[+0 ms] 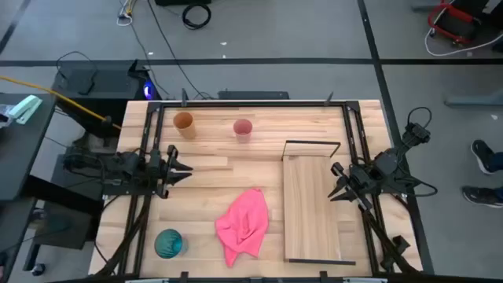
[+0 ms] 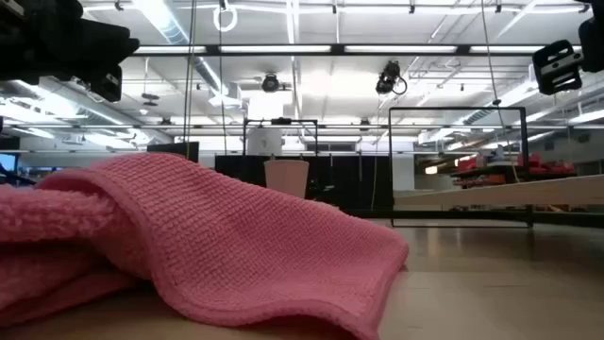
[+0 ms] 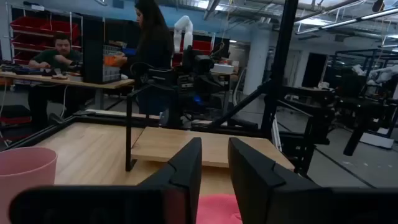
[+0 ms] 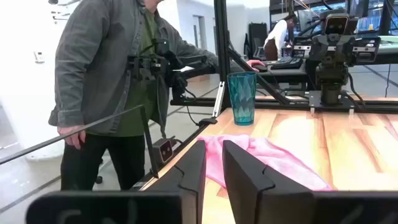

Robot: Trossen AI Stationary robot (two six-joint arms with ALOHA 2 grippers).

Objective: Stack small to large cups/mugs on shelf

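Observation:
The orange-brown cup (image 1: pixel 183 123) and the pink cup (image 1: pixel 243 130) stand upright near the table's far edge. The pink cup also shows in the left wrist view (image 3: pixel 25 171). The teal-blue cup (image 1: pixel 169 244) stands at the near left and also shows in the right wrist view (image 4: pixel 242 98). The shelf (image 1: pixel 312 208), a light-wood board, lies flat at the right, with its black wire frame (image 1: pixel 312 149) at the far end. My left gripper (image 1: pixel 185 170) hovers at the table's left, slightly open and empty. My right gripper (image 1: pixel 335 182) hovers at the shelf's right edge, slightly open and empty.
A crumpled pink cloth (image 1: pixel 244 224) lies between the teal-blue cup and the shelf, and fills the low view (image 2: pixel 189 236). Black frame bars run along the table's left and right sides. A person (image 4: pixel 112 81) stands beyond the table's right edge.

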